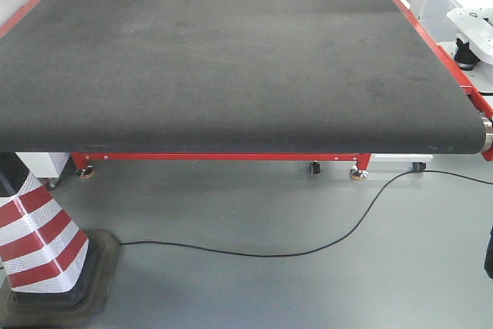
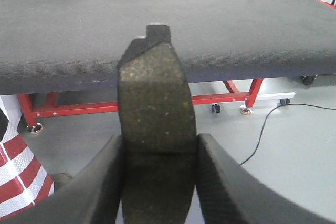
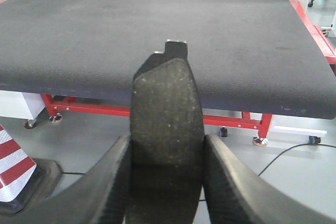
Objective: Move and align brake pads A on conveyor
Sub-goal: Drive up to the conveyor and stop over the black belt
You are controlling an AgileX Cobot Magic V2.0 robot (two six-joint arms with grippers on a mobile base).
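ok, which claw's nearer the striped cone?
Left. The cone sits close beside the left claw, at its lower left. From the right claw it looks farther off to the left. Each claw is closed and empty.

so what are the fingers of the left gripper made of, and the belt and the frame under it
Fingers of the left gripper: material hard to tell, matte olive-grey, grainy with pale flecks. Belt: dark-grey felt-like fabric, by its fine matte texture. Frame: probably red-painted metal, smooth, with bolt heads.
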